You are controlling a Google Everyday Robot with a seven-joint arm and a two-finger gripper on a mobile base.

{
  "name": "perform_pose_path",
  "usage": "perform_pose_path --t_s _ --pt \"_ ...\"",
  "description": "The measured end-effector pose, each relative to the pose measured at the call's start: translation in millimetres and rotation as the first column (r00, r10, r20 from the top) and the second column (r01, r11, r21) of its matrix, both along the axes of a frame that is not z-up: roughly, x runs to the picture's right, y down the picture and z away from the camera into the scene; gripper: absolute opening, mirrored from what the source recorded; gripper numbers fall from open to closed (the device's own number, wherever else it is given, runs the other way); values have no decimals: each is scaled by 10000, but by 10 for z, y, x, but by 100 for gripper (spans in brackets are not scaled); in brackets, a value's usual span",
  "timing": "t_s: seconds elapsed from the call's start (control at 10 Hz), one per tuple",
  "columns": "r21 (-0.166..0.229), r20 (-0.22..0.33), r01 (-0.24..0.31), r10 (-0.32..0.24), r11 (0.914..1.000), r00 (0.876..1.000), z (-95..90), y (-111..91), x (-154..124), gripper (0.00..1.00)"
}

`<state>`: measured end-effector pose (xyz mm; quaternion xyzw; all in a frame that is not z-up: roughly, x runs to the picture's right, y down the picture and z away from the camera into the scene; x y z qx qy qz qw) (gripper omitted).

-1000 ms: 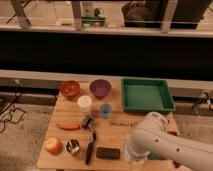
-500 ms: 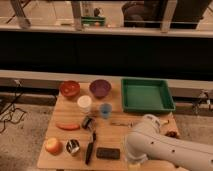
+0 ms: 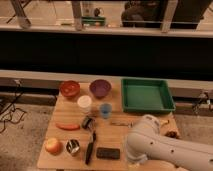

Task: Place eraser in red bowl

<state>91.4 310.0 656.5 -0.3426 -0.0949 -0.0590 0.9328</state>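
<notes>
Camera view, down onto a light wooden tabletop [image 3: 115, 136], taken left to right. At eight o'clock, a round yellow-orange fruit [image 3: 52, 146]; just above it, a slim orange carrot-like piece [image 3: 67, 126] lying flat. At eleven o'clock, near the far edge, the round red-orange bowl [image 3: 70, 88] with a paler inside, upright. At seven o'clock, a small shiny metal cup [image 3: 73, 147]. Nearer the middle, a white cup [image 3: 84, 103] and, right of it, a small blue cup [image 3: 105, 110]. Running toward the near edge, a long thin black-handled tool [image 3: 90, 147]. At twelve o'clock, a round purple bowl [image 3: 100, 88], beside the red one but apart from it. At six o'clock, just right of the tool and close to the near edge, the small flat near-black rectangular eraser [image 3: 108, 153], lying free on the wood, touched by nothing. At two o'clock, a rectangular green plastic tray [image 3: 146, 95]. At five o'clock, the bulky white robot arm [image 3: 160, 146], just right of the eraser.

Judged as the reach step: no grasp made, nothing delivered to the bowl. Gripper hidden under the arm's white shell, somewhere near five o'clock; jaws parted wide and holding nothing, with the eraser lying alone. Next move, by this reading: come down over the eraser, straddle its narrow sides, squeeze, lift clear of the cups, travel toward eleven o'clock, let go above the red-orange bowl and not the purple one.
</notes>
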Motion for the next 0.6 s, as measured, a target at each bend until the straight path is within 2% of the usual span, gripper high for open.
perform_pose_path --t_s 0.6 --pt "177 424 -228 220 9996 9989 186 -27 -208 80"
